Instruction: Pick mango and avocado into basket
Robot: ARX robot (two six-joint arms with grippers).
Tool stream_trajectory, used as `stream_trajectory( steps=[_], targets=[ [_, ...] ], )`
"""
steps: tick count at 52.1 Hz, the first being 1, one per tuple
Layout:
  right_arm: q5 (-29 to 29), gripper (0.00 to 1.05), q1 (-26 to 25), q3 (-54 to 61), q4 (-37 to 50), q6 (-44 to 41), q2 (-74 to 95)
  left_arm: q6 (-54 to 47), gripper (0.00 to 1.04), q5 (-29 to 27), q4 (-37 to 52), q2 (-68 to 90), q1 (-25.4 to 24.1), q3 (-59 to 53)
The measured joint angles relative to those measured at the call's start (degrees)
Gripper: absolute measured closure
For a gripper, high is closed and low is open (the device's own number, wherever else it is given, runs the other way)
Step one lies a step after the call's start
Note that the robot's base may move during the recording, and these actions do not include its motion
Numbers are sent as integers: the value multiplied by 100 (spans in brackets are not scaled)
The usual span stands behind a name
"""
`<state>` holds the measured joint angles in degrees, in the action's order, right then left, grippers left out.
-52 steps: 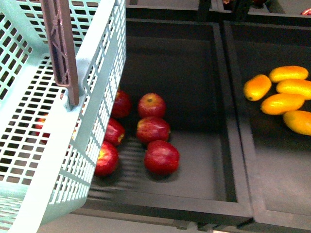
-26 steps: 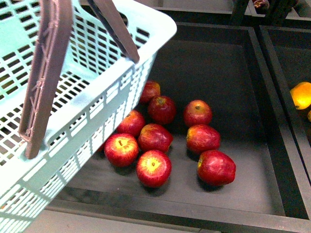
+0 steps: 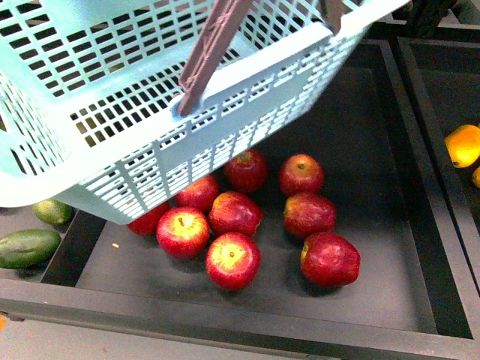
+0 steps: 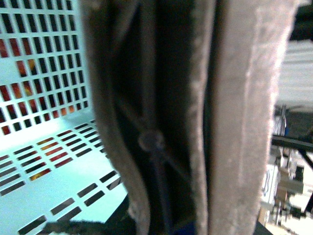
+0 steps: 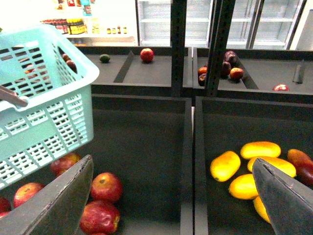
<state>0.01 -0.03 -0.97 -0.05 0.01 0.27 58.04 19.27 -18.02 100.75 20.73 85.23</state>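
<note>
The light teal basket (image 3: 112,82) hangs tilted over the upper left of the front view, above a bin of apples. Its brown handle (image 3: 214,49) runs up out of frame. In the left wrist view my left gripper (image 4: 166,147) is shut on the handle (image 4: 151,142), with the basket's slotted floor (image 4: 44,161) beside it. One mango (image 3: 463,145) shows at the right edge. Several mangoes (image 5: 225,165) lie in the right bin. Two green avocados (image 3: 26,247) lie at the lower left. My right gripper (image 5: 171,205) is open above the divider between the bins, holding nothing.
Several red apples (image 3: 232,259) lie in the black middle bin (image 3: 390,300), partly under the basket (image 5: 44,122). A black divider wall (image 5: 190,161) separates it from the mango bin. Dark shelf posts (image 5: 178,44) and an upper shelf with loose fruit (image 5: 146,55) stand behind.
The basket has swung up and to the right and now spans the top of the front view. The view has shifted left, so most mangoes left it and the avocados appeared.
</note>
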Motion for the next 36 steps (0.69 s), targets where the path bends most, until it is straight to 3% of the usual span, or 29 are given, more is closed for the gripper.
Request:
stream_trajectory(
  steps=[23, 36],
  targets=[
    [0, 9, 0, 0, 0, 0, 0, -581, 89, 415, -466, 256, 1128, 529],
    [50, 9, 13, -9, -33, 55, 26, -654, 89, 345, -494, 254, 1213, 511]
  ],
)
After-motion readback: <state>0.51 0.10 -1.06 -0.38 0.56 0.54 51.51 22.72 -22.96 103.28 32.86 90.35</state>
